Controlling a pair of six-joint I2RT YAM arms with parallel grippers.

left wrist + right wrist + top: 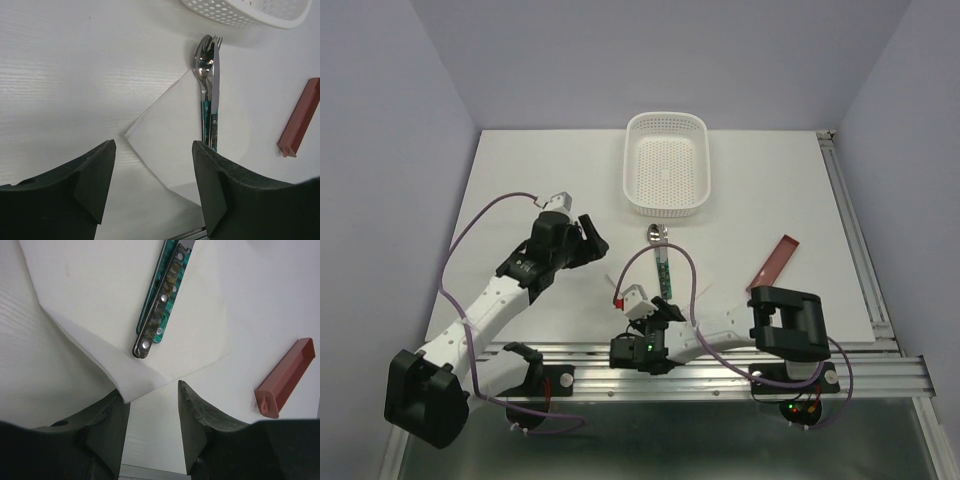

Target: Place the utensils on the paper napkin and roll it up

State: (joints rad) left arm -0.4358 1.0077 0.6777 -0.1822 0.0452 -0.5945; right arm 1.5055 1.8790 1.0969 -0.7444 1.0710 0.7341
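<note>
The right gripper (151, 390) stands open astride the near corner of the napkin (100, 290). It should pinch paper only, stopping short of the utensils (165, 300) just ahead.

Markings, legible: none. No text, label, brand, number or sign is showing readably on anything in the three views.
</note>
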